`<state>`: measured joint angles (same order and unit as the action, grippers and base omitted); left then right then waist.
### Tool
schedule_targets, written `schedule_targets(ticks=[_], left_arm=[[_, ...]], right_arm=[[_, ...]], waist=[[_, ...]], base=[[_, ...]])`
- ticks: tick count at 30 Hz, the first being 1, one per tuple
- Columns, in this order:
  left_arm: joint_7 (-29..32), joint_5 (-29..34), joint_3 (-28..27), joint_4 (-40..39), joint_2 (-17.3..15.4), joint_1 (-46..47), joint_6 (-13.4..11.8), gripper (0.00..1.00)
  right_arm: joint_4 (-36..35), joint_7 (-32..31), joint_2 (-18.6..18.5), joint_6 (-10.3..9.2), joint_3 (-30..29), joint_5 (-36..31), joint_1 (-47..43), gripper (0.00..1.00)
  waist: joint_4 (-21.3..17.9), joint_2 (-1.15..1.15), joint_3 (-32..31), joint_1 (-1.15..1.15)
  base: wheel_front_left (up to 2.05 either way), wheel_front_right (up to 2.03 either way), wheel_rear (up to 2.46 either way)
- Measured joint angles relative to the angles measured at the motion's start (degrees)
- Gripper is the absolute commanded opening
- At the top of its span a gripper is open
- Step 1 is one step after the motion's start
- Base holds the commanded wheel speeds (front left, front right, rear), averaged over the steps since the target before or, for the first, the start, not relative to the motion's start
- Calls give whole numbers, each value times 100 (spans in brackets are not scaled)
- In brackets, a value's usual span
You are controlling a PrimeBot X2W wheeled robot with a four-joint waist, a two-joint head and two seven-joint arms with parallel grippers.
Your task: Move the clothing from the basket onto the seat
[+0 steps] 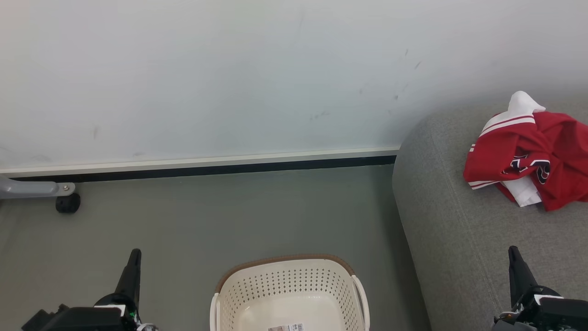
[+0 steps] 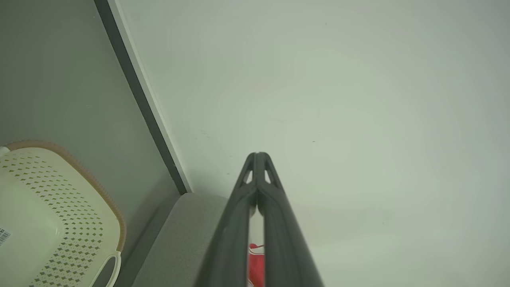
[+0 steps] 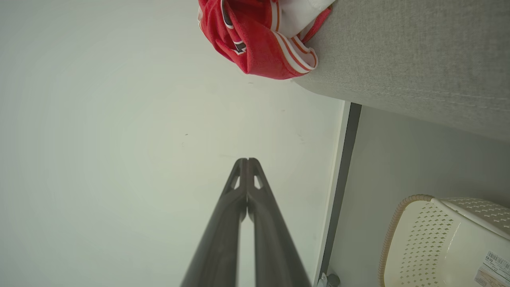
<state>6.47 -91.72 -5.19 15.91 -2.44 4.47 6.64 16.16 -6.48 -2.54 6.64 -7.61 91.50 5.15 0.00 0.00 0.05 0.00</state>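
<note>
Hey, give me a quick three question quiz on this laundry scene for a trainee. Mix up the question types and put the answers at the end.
1. True or false: the red and white garment lies on the seat.
2. Where does the basket stand? A) on the seat B) on the floor beside the seat C) on a table
3. Fill in the blank: the left gripper and the right gripper are both ____, holding nothing.
Key: 1 true; 2 B; 3 shut.
</note>
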Motion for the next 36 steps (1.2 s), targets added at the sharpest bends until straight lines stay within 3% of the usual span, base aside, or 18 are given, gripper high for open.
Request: schedule_targets(ticks=[36], left_arm=[[0,0,0,7,0,0,42,0]], right_arm=[[0,0,0,1,0,1,0,0]], waist=[[0,0,0,0]], base=[[0,0,0]])
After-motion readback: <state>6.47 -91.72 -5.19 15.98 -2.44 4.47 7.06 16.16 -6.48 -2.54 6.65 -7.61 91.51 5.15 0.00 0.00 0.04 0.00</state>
